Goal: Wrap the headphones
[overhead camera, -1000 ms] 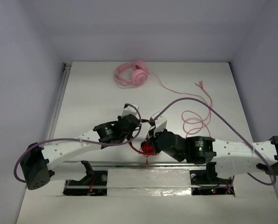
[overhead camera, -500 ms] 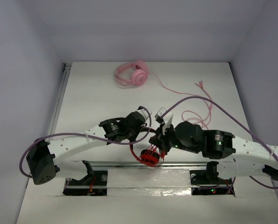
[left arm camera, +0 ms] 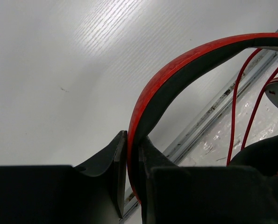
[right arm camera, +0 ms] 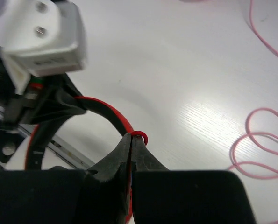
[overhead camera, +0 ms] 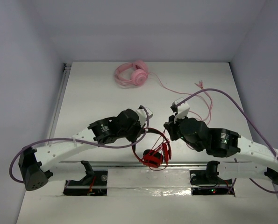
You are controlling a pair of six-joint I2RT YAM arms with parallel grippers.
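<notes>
The headphones [overhead camera: 153, 158] have red ear cups low near the front rail, and their black and red headband [left arm camera: 185, 65] arches up from them. My left gripper [overhead camera: 143, 131] is shut on that headband, which runs between its fingers [left arm camera: 111, 163] in the left wrist view. My right gripper [overhead camera: 168, 132] is shut on the thin red cable [right arm camera: 140, 136], with a small loop of it showing at the fingertips right beside the headband [right arm camera: 107, 112]. More red cable [overhead camera: 166, 149] hangs in loops around the ear cups.
Pale pink headphones [overhead camera: 133, 73] lie at the back of the table. Their pink cable [overhead camera: 197, 116] coils to the right, behind my right arm. A metal rail [overhead camera: 115, 163] runs along the table's near edge. The left wrist's white camera housing [right arm camera: 40, 32] is close to my right gripper.
My right gripper has drawn back and to the right from the ear cups, taking the red cable with it. The left gripper has shifted right with the headband; the cups now hang lower.
</notes>
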